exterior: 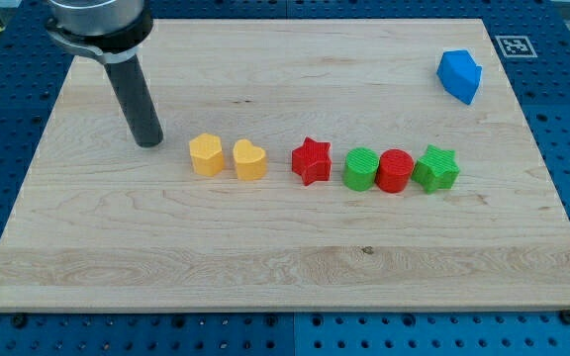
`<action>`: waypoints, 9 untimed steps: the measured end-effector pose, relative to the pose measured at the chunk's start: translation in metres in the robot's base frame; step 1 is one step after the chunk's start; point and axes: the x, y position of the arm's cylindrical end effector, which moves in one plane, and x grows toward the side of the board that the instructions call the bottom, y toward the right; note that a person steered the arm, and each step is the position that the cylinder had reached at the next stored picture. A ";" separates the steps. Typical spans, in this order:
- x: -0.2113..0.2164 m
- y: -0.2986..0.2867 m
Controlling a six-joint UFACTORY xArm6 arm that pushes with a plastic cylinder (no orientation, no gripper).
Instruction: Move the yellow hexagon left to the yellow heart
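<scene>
The rod comes down from the view's top left, and my tip (149, 141) is planted on the wooden board (265, 267), holding nothing and touching no block, just bare rod on wood. Just to its right in the view, with a small gap, sits the yellow hexagon (206, 155), and right beside that, on the hexagon's right, is the yellow heart (250, 160); the two are very close, nearly side by side, though I can't tell whether they actually touch. So the hexagon lies on the heart's left, between the tip and the heart. Further along the same row toward the view's right there's a red star (312, 160), set a little apart from the heart. Then comes a tight cluster: a green block (361, 169) with a ribbed, roundish look, a red cylinder (395, 170) pressed up against it, and a green star (435, 167) against that. Way off alone near the view's top right corner rests a blue block (460, 75), angular, its exact shape hard to call from here.
</scene>
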 end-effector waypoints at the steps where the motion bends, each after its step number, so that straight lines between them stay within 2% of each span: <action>1: -0.007 0.022; 3: -0.007 0.073; 8: 0.005 0.073; 9: -0.023 0.086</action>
